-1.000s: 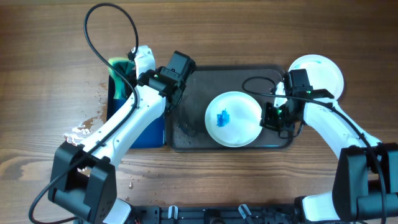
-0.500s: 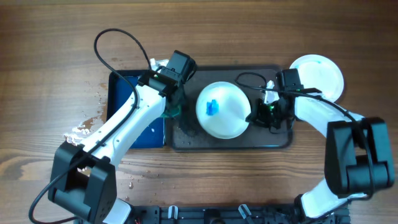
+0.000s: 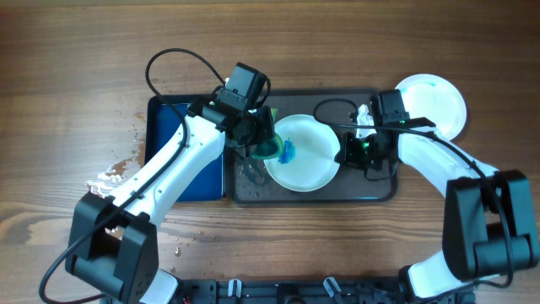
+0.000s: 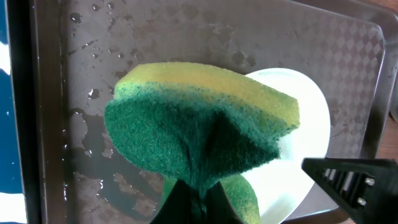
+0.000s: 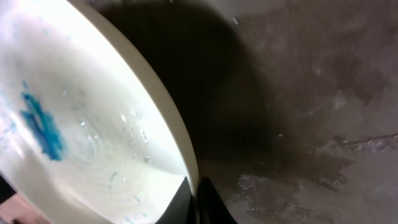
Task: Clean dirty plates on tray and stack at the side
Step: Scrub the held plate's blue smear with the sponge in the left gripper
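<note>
A white plate (image 3: pixel 305 154) with a blue smear (image 3: pixel 288 152) is tilted over the dark grey tray (image 3: pixel 371 190). My right gripper (image 3: pixel 346 154) is shut on the plate's right rim; the rim runs between its fingers in the right wrist view (image 5: pixel 194 186), with the plate (image 5: pixel 81 124) and blue smear (image 5: pixel 40 121) at left. My left gripper (image 3: pixel 260 143) is shut on a green and yellow sponge (image 4: pixel 199 130), held at the plate's left edge (image 4: pixel 305 124). Another white plate (image 3: pixel 434 101) lies on the table right of the tray.
A smaller deep-blue tray (image 3: pixel 190 173) lies left of the grey tray. Water droplets and puddles sit on the grey tray floor (image 4: pixel 93 155). White crumbs or spilt drops (image 3: pixel 110 173) are on the wooden table at left. Cables loop above both arms.
My left gripper has carried the sponge right from the blue tray to the plate's left edge. The plate has been lifted, tilted and shifted left by my right gripper.
</note>
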`<state>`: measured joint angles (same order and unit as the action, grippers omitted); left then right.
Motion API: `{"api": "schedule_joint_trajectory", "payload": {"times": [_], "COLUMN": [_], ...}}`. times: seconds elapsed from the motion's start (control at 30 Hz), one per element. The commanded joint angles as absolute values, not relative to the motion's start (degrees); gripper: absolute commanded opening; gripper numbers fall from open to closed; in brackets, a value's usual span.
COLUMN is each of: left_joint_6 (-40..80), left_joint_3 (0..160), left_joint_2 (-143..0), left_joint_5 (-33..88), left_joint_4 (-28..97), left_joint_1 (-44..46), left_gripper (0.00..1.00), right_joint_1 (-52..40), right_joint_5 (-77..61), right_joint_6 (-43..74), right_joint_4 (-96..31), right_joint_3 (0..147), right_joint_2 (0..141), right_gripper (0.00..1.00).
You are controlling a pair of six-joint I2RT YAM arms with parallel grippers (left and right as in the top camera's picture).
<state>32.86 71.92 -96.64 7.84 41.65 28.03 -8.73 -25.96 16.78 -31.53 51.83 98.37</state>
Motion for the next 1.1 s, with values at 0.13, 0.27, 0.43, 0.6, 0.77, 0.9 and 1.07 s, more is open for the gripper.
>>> {"api": "schedule_joint_trajectory", "payload": {"times": [0.13,0.27,0.43,0.6,0.77,0.9,1.07], "left_joint_6": [30.22,30.22,29.52,28.69,26.94,30.5,38.74], "left_joint_3": [72.12,72.12,72.12,72.12,72.12,72.12,72.12], "left_joint_2": [-96.01,-97.78,-102.3,-109.3,-115.79,-117.78,-117.78], "left_joint_5": [9.37,9.39,9.39,10.74,19.79,11.62,-19.9], "left_joint_4": [41.28,41.3,39.86,36.45,30.41,30.98,43.94], "left_joint_1": [30.3,31.57,34.85,39.07,40.73,40.36,36.84], "left_gripper": [0.04,0.04,0.04,0.04,0.04,0.04,0.04], "right_joint_1": [-17.37,-18.15,-18.15,-18.15,-18.15,-18.15,-18.15], "right_joint_5": [-16.27,-16.25,-16.21,-16.21,-15.84,-15.81,-15.79], "right_joint_6": [14.98,18.24,19.62,19.75,21.21,21.78,22.5], "right_joint_4": [-33.52,-34.26,-34.17,-34.17,-34.26,-35.24,-35.4], "right_joint_3": [52.97,52.97,52.97,52.97,52.97,52.97,52.97], "right_joint_2": [96.64,96.64,96.64,96.64,96.64,96.64,96.64], "right_gripper": [0.04,0.04,0.05,0.04,0.04,0.04,0.04]}}
